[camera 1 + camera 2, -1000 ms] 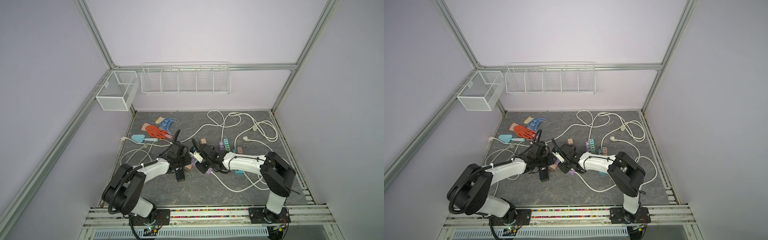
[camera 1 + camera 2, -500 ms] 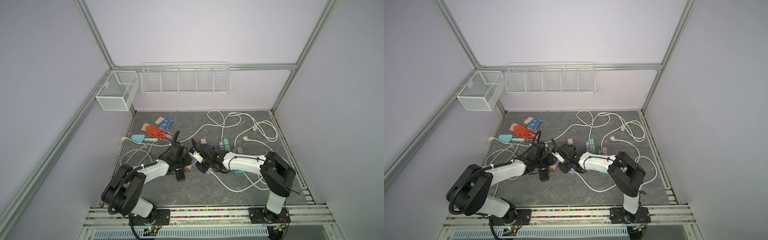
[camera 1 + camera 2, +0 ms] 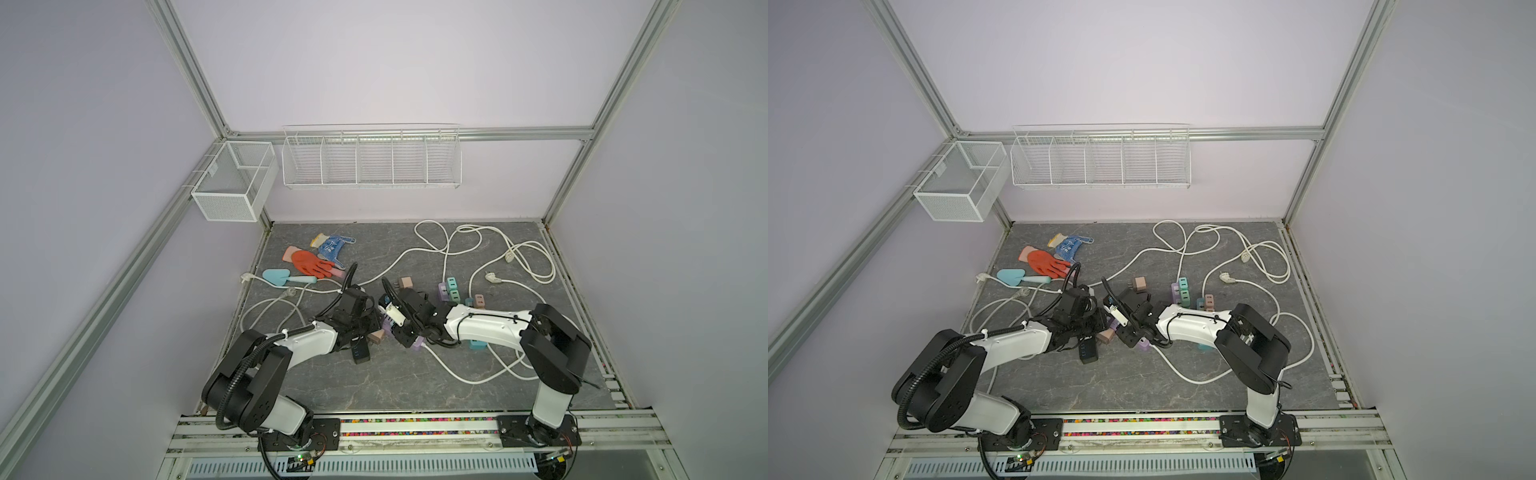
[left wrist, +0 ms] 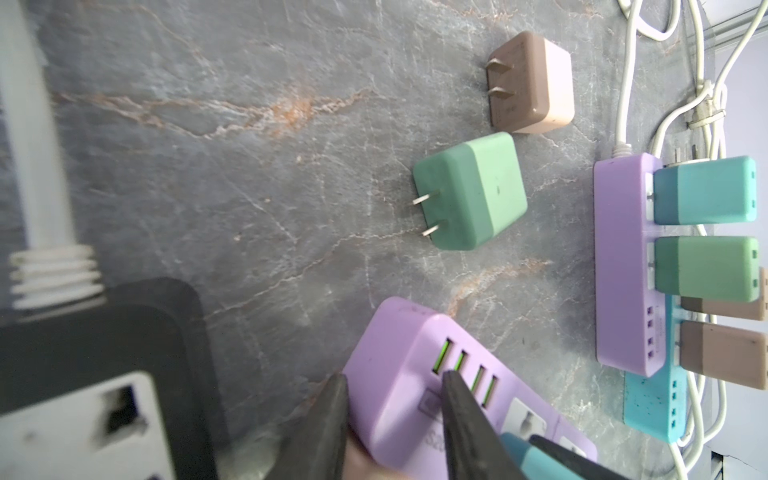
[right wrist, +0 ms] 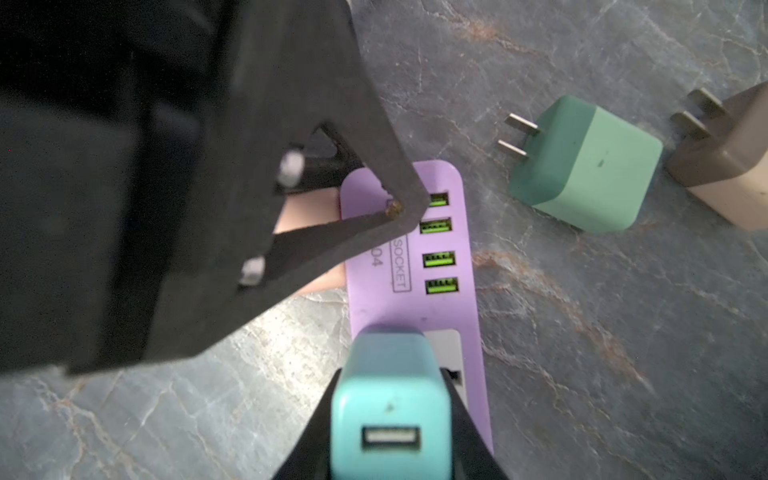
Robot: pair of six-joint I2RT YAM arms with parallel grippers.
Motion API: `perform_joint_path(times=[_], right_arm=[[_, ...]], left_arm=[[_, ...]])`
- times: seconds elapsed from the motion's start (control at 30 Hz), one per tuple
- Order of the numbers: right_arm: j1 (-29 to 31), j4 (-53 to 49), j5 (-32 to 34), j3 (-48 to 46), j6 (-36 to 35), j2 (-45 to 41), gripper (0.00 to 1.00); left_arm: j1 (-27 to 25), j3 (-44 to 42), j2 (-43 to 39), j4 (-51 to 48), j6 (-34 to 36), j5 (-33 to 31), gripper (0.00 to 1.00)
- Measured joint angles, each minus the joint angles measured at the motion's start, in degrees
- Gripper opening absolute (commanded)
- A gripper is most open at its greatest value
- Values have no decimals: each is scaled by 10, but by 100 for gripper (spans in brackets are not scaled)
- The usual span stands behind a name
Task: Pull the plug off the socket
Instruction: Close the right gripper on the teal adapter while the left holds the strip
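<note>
A purple socket strip (image 5: pixel 415 266) with green USB ports lies on the grey table. A teal plug (image 5: pixel 390 411) stands on its outlet face, prongs hidden. My right gripper (image 5: pixel 390 440) is shut on that plug, one black finger on each side. My left gripper (image 4: pixel 395 403) is shut on the strip's (image 4: pixel 399 365) port end, and its fingers (image 4: pixel 328 415) straddle the end. In both top views the two grippers meet at the table's middle, left gripper (image 3: pixel 371 323) facing right gripper (image 3: pixel 400 329).
A loose green plug (image 4: pixel 469 191) and a brown plug (image 4: pixel 528 83) lie just beyond the strip. A second purple strip (image 4: pixel 619 266) carries several plugs, over a teal strip (image 4: pixel 652 411). A black strip (image 4: pixel 83 353) is close by. White cables (image 3: pixel 449 249), gloves (image 3: pixel 309 262) and a trowel (image 3: pixel 276 276) lie further back.
Both arms stay nearly where they were at the table's middle. The right gripper has closed the last bit onto the teal plug.
</note>
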Motion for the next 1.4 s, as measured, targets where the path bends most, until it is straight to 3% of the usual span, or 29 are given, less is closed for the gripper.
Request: perform_joint_path(times=[0.43,1.4], right_arm=[[13,-2,30,1,-5,0,22],[-3,-16,18,-4,-8,-13,23]], left_arm=[[0,-4,0,9,-2,-1,37],[0,-18,-14,12,-14,-5,36]])
